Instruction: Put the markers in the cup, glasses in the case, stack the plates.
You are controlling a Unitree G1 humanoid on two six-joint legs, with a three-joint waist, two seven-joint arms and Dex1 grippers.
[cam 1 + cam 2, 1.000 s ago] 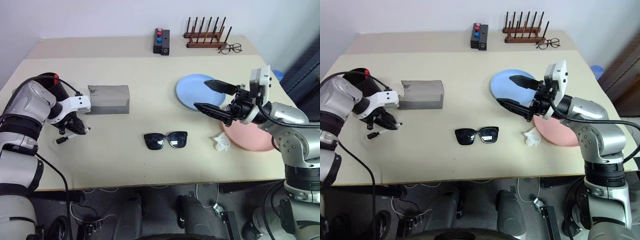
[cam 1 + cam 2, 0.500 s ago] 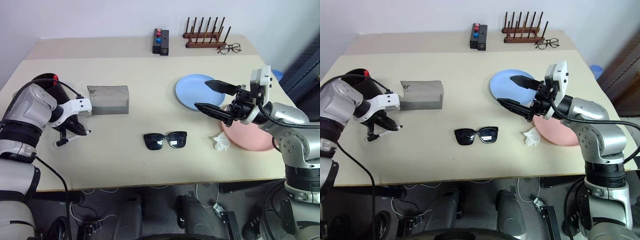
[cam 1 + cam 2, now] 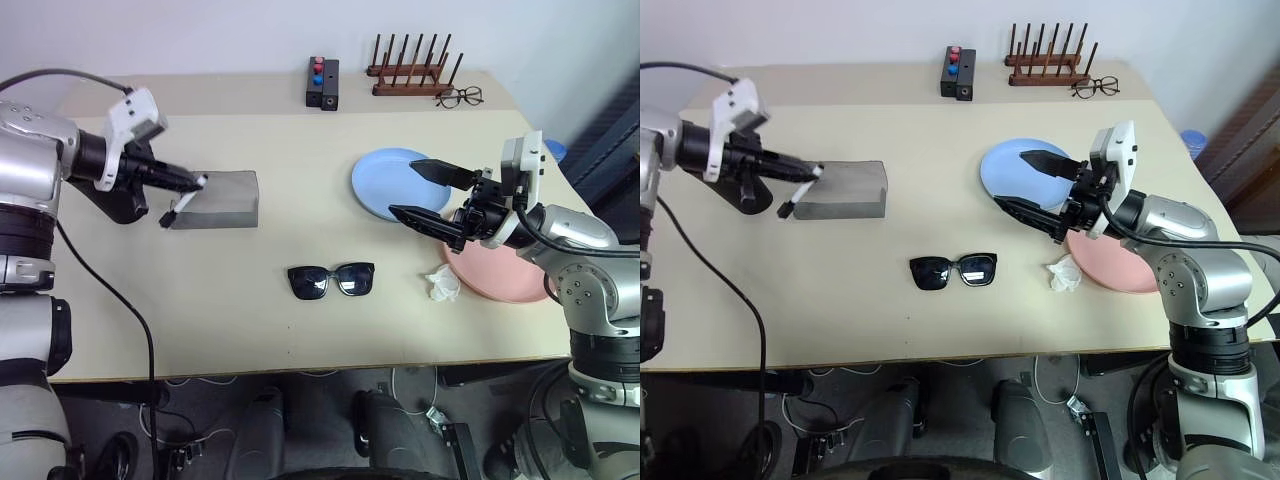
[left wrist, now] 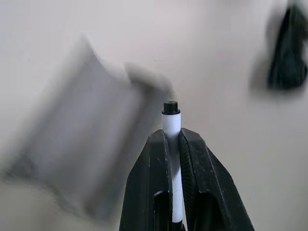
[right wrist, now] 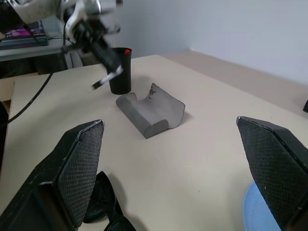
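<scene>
Overhead, left jaws (image 4: 174, 144) pinch the white marker (image 4: 171, 126); right jaws (image 3: 420, 190) gape empty.

White marker (image 3: 182, 199) aloft over case (image 3: 222, 198); sunglasses (image 3: 331, 280) mid-table.

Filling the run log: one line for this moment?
left gripper: shut on white marker, lifted | right gripper: open, idle | sunglasses: on table

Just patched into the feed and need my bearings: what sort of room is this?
Probably a lab or office test setup: a plain beige table against a bare white wall, sparsely laid with props like a wooden peg rack and a small black box with coloured buttons.
</scene>
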